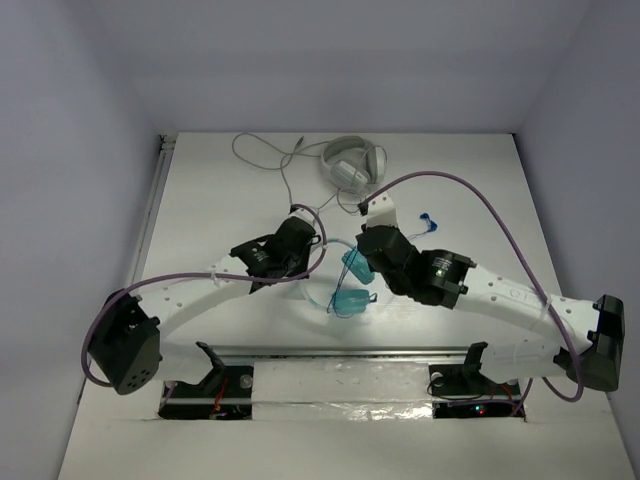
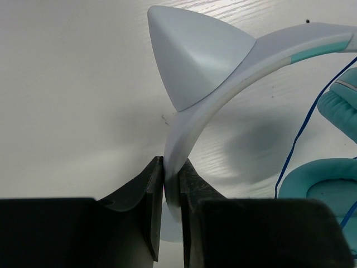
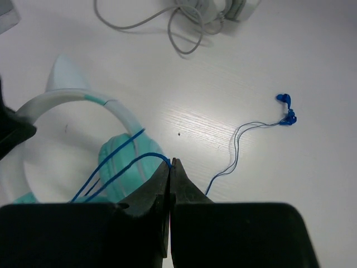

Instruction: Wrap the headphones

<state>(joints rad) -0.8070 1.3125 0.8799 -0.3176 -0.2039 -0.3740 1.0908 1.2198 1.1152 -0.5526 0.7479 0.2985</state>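
Black jaws of the left gripper fill the left wrist view, clamped on the lower end of the pale headband of the headphones, which sit at the middle of the desk between the two arms. From that grip the band arcs up and away to the right, carrying a pointed ear-shaped trim, toward the teal ear cups. Opposite, the right gripper has its jaws pressed together on the thin blue cable. On the gripper's left, strands lead back across an ear cup. On its right, the slack runs out over the desk to a small blue bundle at the free end, well apart from the band. The winding turns on this layout: the loose length lies on the right arm's side, beyond its jaws and away from the headphones, so that arm seems placed to carry cable around while the left steadies the band. A second, grey-white set and its grey cord lie at the far edge, not involved.
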